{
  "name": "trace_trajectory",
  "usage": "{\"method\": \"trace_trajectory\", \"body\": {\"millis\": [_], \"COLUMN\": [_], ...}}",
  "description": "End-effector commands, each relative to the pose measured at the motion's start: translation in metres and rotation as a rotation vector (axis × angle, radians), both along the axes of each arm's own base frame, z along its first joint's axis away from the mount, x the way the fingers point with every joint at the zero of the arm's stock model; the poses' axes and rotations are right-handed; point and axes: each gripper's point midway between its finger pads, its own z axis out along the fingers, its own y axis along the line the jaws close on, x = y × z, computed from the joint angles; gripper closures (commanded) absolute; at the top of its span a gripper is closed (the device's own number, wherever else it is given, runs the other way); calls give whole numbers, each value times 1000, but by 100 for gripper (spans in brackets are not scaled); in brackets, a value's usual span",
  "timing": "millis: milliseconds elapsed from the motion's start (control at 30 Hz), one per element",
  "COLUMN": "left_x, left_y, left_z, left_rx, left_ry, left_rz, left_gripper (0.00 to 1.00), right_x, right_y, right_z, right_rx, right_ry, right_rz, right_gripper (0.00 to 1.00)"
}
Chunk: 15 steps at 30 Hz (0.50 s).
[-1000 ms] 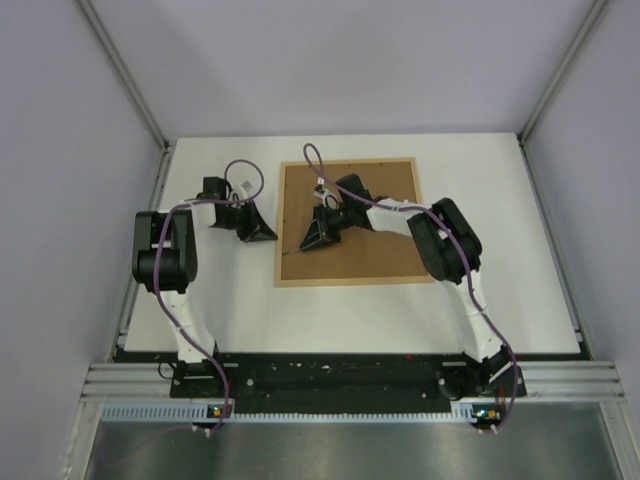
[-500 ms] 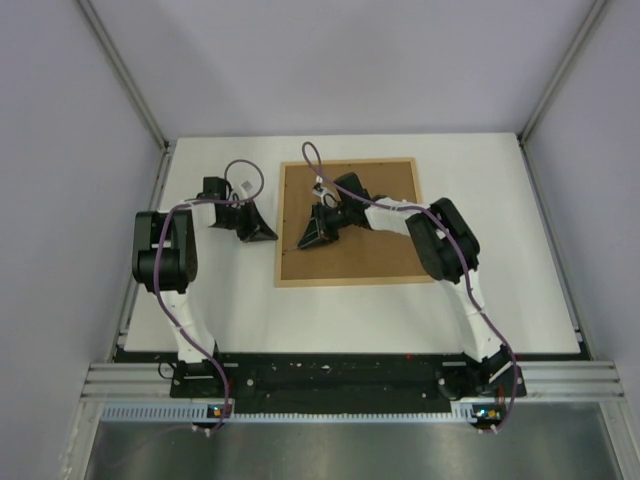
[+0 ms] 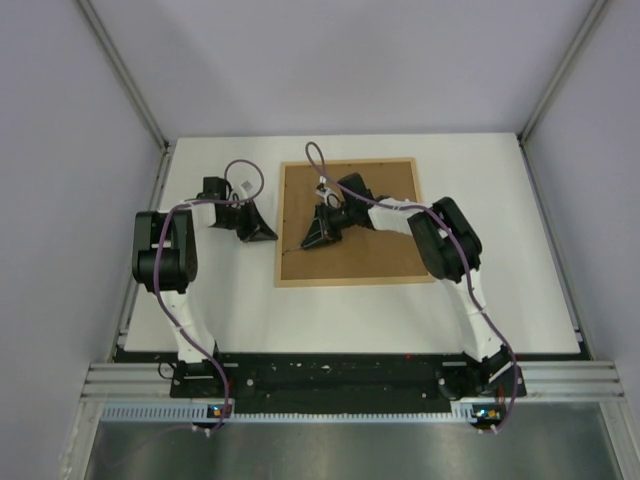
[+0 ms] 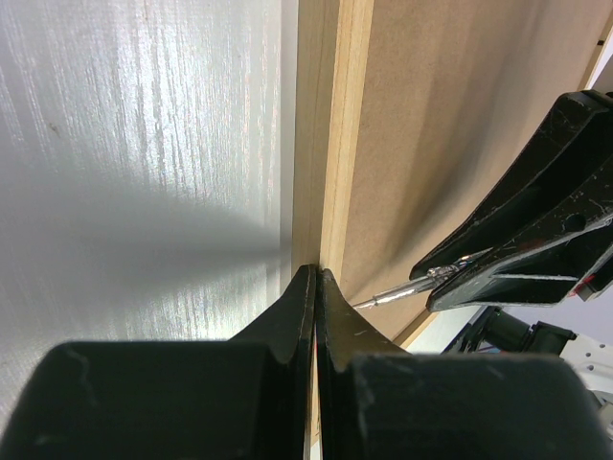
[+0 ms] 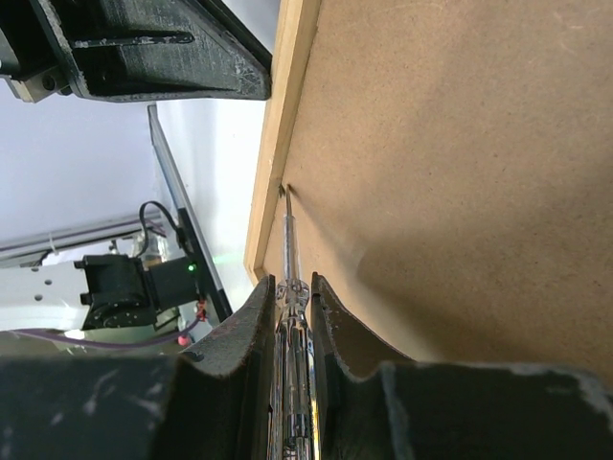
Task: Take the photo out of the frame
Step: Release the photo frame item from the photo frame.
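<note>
The frame (image 3: 350,281) (face down) holds its brown backing board (image 3: 350,258).

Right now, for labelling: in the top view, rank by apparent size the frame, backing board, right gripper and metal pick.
The frame
backing board, slightly smaller, inside it
right gripper
metal pick, barely visible

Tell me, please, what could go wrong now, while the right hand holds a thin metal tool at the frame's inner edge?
1. The thin metal tool in the right hand has its tip at the seam between the backing board and the frame; it may slip and scratch the board.
2. The shut left hand sits at the frame's outer edge without gripping it, so the frame may slide when levered.
</note>
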Motion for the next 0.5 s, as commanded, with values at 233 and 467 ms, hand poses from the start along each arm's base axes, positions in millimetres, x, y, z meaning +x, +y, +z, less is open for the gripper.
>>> {"method": "trace_trajectory", "body": {"millis": [233, 467], "left_x": [-3, -3], "left_y": [5, 4], "left_z": [-21, -19], "left_rx": [84, 82], "left_ry": [21, 17], "left_rz": [-3, -3], "left_gripper": [100, 100], "right_x": [-13, -8], "right_y": [8, 12], "right_z": [11, 14], "right_rx": [13, 15], "right_ry": [-54, -66], "right_rz": [46, 39], "right_gripper": [100, 100]}}
